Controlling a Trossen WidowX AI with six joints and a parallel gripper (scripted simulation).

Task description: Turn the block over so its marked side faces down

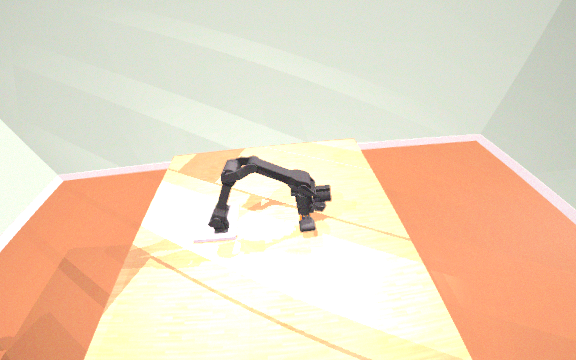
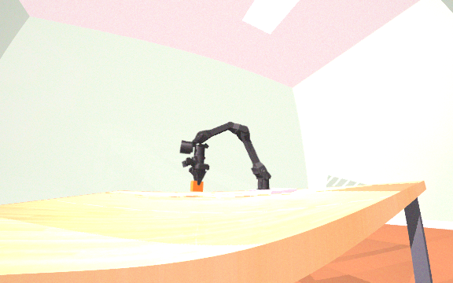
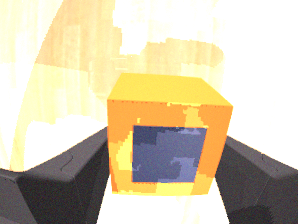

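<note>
An orange block sits at the table surface in the exterior view. Its marked side, a dark blue square, faces up toward the wrist camera. My gripper points straight down and is shut on the block, with a dark finger against its left and right sides in the wrist view. In the top view the gripper hides nearly all of the block. Whether the block touches the table cannot be told for certain.
The arm's base stands on a thin pale plate, left of the gripper in the top view and right of it in the exterior view. The arm arches between base and gripper.
</note>
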